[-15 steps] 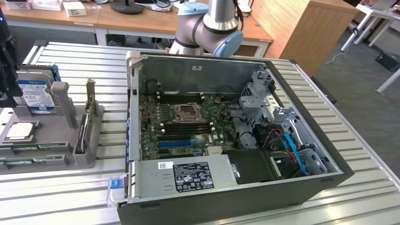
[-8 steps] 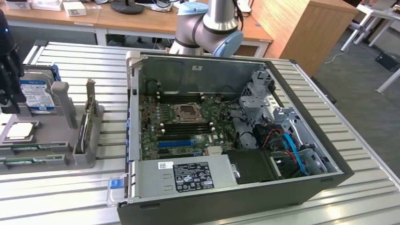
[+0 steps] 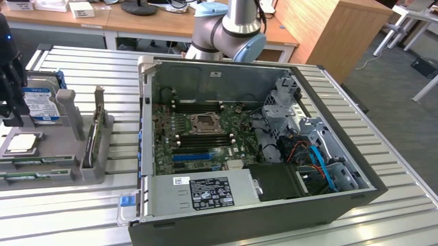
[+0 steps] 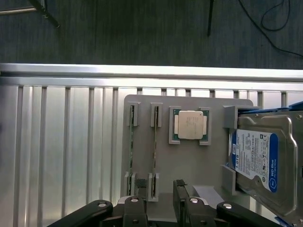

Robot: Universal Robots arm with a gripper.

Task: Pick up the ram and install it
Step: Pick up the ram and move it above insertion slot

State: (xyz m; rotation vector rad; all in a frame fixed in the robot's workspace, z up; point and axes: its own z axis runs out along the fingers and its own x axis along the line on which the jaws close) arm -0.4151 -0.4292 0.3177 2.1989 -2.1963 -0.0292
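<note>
Two thin green ram sticks stand on edge in slots of a grey holder tray [image 4: 208, 163]: one ram [image 4: 155, 146] and a second ram [image 4: 131, 146] beside it. In the exterior view they lie at the tray's near end [image 3: 34, 163]. My gripper [image 4: 158, 191] hangs open above the tray with nothing in it, and the end of the first stick lines up with the gap between its black fingers [image 4: 137, 205]. From outside, the gripper [image 3: 8, 110] is a dark shape at the exterior view's left edge. The open computer case [image 3: 147, 128] shows the motherboard's long black slots [image 3: 202, 138].
The tray also carries a CPU chip [image 4: 190, 125] and a hard drive [image 4: 258, 161] with a blue label. The case holds a CPU socket [image 3: 205, 123], a blue connector slot [image 3: 192, 156], a power supply [image 3: 205, 192] and blue cables [image 3: 318, 159]. The ribbed metal table [image 3: 68, 205] surrounds both.
</note>
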